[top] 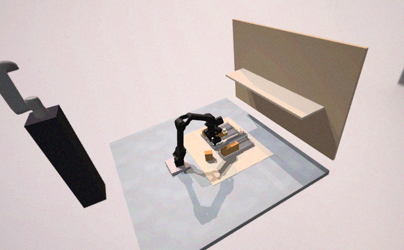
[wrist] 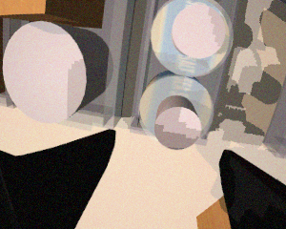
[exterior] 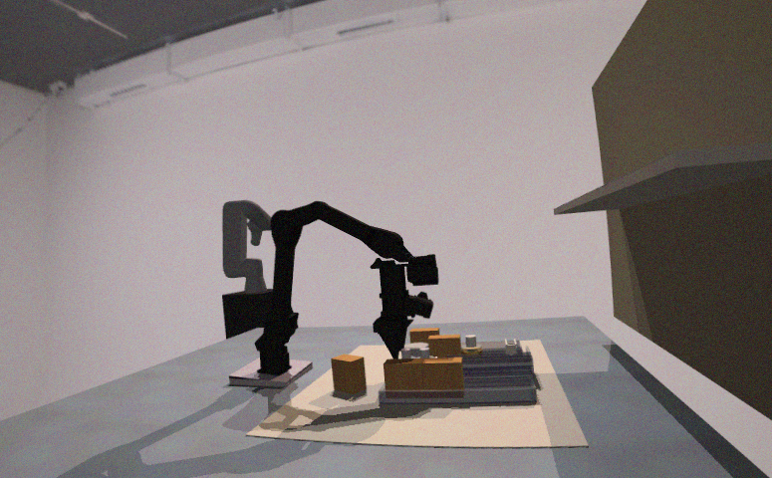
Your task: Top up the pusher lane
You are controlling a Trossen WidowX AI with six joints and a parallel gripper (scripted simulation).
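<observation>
Pale-blue, clear-walled jar with a white round lid is at the front end of the sprung lane, directly ahead of its match, a second pale-blue jar with a white lid. In the wrist view their rims meet or overlap; can't confirm actual contact. Front jar sits right by the low front stop; whether it touches the stop or is fully down on the lane floor, can't tell. Pusher plate contact behind the rear jar: can't tell either.

Black gripper is spread, fingertips off to either side of the front jar's near end, visible gaps to both, nothing pinched. It points down at the front of the grey lane rack.

Neighbours: a big white-topped dark cylinder is in the next lane, left in the wrist view, by an orange-brown block. Orange box row occupies the lane nearest the exterior camera. Loose orange box stands upright on the beige mat, apart from the rack, between it and the arm's base.
</observation>
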